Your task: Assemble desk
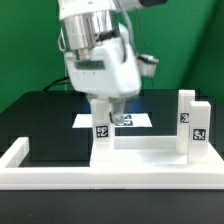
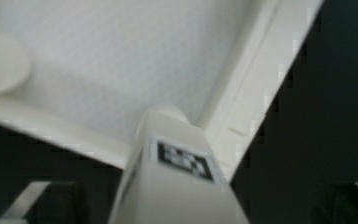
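Now: claw spread, gripping nothing, hovering over upright leg at tabletop panel corner, roughly 7 o'clock on table. Second leg at 3 o'clock. Likely light, stiff, slick plastic; best pinched across flat leg sides.

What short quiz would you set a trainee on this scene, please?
1. True or false: the pincer is shut on the leg below it.
2. The right leg, at the exterior view's far right, is: A upright; B lying flat; C hanging from the pincer.
3. What flat white thing lies on the table behind the leg under the pincer?

Key: 1 false, since the wrist view shows the fingers standing clear of the leg on both sides. 2 A. 3 the marker board.
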Robot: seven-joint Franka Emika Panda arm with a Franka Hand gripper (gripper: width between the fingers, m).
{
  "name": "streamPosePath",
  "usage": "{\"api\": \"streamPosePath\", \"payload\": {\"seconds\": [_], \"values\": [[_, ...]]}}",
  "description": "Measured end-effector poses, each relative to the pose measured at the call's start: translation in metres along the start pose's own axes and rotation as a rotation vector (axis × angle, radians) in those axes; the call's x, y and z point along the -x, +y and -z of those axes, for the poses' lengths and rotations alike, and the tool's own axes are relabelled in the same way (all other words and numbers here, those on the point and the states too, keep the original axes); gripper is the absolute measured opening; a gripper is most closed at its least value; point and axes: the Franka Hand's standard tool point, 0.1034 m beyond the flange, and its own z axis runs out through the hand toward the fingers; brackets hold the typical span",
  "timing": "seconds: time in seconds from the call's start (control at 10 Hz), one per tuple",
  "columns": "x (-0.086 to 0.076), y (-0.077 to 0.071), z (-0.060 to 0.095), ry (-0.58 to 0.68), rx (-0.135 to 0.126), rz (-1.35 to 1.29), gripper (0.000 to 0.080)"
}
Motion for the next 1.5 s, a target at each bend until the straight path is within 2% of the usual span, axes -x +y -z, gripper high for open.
{"api": "streamPosePath", "payload": {"seconds": [0.3, 0.4, 0.5, 0.6, 0.7, 0.8, 0.9, 1.0, 1.2, 1.4, 1.5], "values": [[-0.001, 0.001, -0.002, 0.001, 0.002, 0.213, 0.0648], [0.000, 0.002, -0.005, 0.001, 0.012, 0.320, 0.0648], [0.007, 0.004, -0.013, -0.015, 0.061, 0.553, 0.0648], [0.007, -0.001, -0.013, -0.032, 0.068, 0.611, 0.0648], [0.004, 0.000, -0.012, -0.024, 0.061, 0.529, 0.0525], [0.001, 0.003, -0.011, -0.021, 0.067, 0.530, 0.0385], [-0.001, 0.006, -0.011, -0.020, 0.070, 0.503, 0.0385], [-0.002, 0.009, -0.012, -0.016, 0.075, 0.390, 0.0306], [-0.004, 0.010, -0.012, -0.011, 0.075, 0.265, 0.0302], [-0.005, 0.007, -0.011, 0.002, 0.079, -0.092, 0.0297], [-0.004, 0.001, -0.009, -0.005, 0.091, -0.317, 0.0294]]}}
